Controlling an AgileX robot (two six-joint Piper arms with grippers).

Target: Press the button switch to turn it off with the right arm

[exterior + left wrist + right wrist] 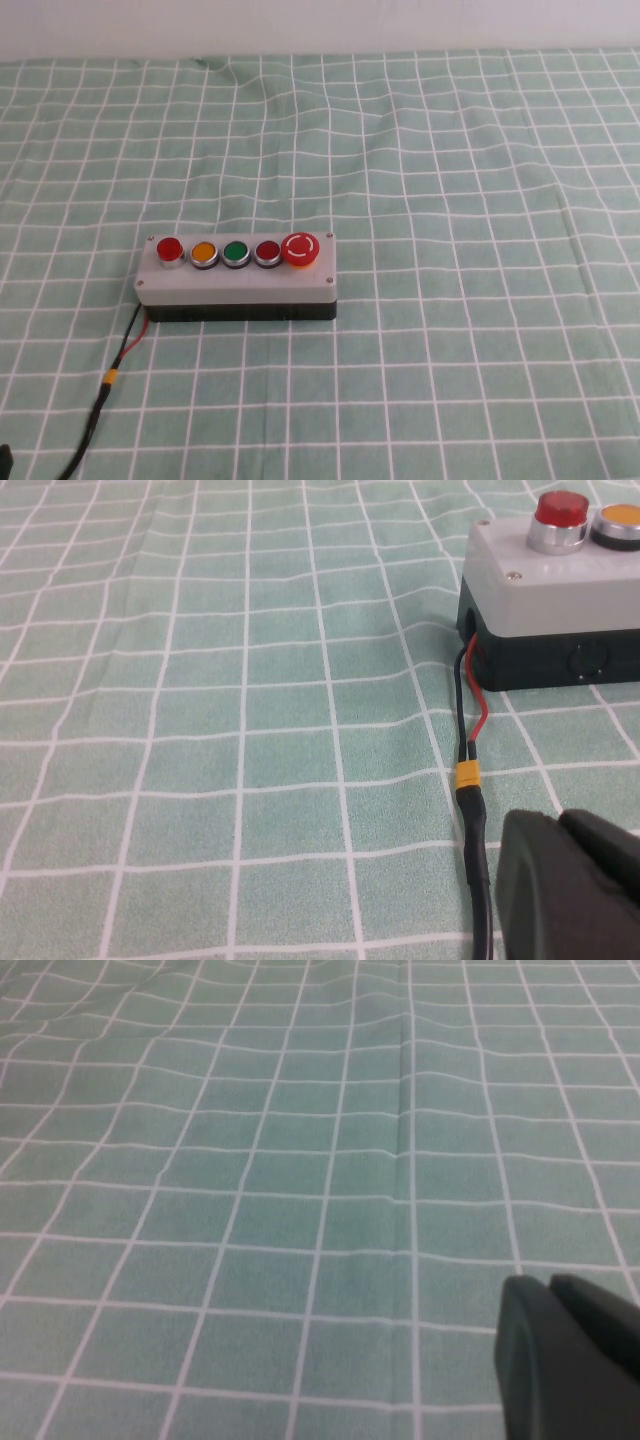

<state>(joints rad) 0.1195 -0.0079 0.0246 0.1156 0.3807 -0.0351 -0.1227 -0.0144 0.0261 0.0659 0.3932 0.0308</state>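
The button switch (237, 275) is a grey box on a black base, left of the table's centre. Its top carries red, orange, green and dark-red round buttons and a bigger red mushroom button (300, 249) at its right end. Its black cable (100, 400) runs from the left end toward the front edge. My left gripper (555, 818) is shut and empty, low beside the cable (470, 810), near the box's left end (560, 600). My right gripper (545, 1282) is shut and empty over bare cloth; the box is out of that view. Only the tip of my left gripper shows in the high view.
A green cloth with a white grid (450, 200) covers the table, with wrinkles toward the back. A pale wall (320, 25) runs along the far edge. A yellow connector (466, 776) joins the cable to red and black wires at the box.
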